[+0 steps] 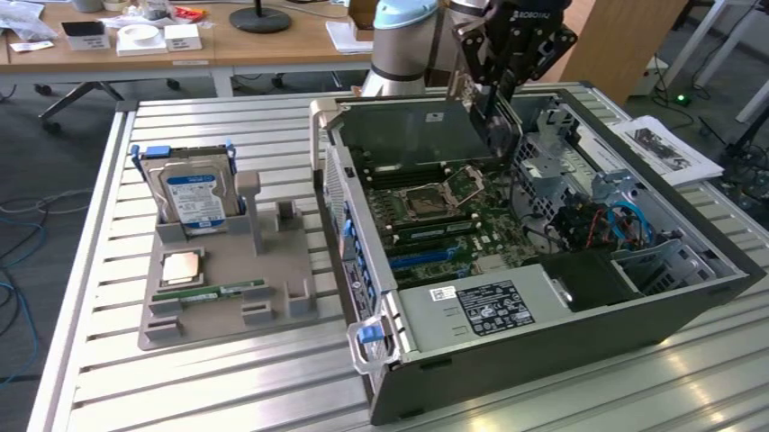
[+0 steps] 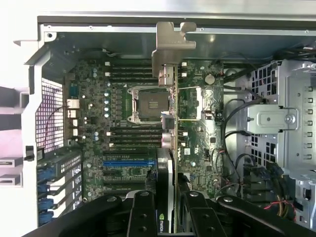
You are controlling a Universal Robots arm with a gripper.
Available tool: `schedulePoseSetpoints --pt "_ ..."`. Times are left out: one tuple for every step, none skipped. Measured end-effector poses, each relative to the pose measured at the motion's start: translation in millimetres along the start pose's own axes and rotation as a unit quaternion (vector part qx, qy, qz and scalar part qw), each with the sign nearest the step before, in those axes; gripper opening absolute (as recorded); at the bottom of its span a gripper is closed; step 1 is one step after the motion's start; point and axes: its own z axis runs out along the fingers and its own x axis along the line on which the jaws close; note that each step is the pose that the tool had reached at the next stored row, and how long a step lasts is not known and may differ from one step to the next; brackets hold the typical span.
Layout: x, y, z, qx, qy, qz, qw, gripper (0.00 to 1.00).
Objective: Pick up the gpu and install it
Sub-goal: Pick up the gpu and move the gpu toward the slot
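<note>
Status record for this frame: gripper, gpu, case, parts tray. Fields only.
gripper: over the open computer case, closed on the gpu
gpu: held on edge above the motherboard, metal bracket end away from the gripper, not yet in a slot
computer case: lying on its side on the slatted table, interior exposed
tray: grey, at the exterior view's left of the case
tray contents: hard drive standing upright; memory stick lying flat; processor chip lying flat

Lab: wooden desks [image 1: 283, 49], floor cables [image 1: 18, 229], open computer case [image 1: 565, 337] on slatted table [image 1: 216, 387].
</note>
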Motion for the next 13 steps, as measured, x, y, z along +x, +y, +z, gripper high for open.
schedulePoseSetpoints --pt "-1.3 0.2 0.0 0.0 0.0 0.0 1.0 0.27" --pt "-2.5 0.3 0.1 0.0 0.0 0.0 1.0 0.27" --pt "-3.7 0.4 0.1 0.0 0.0 0.0 1.0 0.27" --pt "-5.0 0.6 0.2 0.0 0.0 0.0 1.0 0.27" --pt "-6.7 0.8 0.3 0.0 0.0 0.0 1.0 0.27" --pt "-9.1 1.0 0.3 0.0 0.0 0.0 1.0 0.27" --pt "-12.4 1.2 0.4 0.0 0.0 0.0 1.0 0.27" --pt "-15.6 1.4 0.5 0.0 0.0 0.0 1.0 0.27" --pt "-18.7 1.6 0.6 0.0 0.0 0.0 1.0 0.27" --pt "-21.7 1.8 0.7 0.0 0.0 0.0 1.0 0.27" --pt "-24.6 2.0 0.8 0.0 0.0 0.0 1.0 0.27" --pt "-27.5 2.2 0.8 0.0 0.0 0.0 1.0 0.27" --pt "-30.6 2.3 1.0 0.0 0.0 0.0 1.0 0.27"
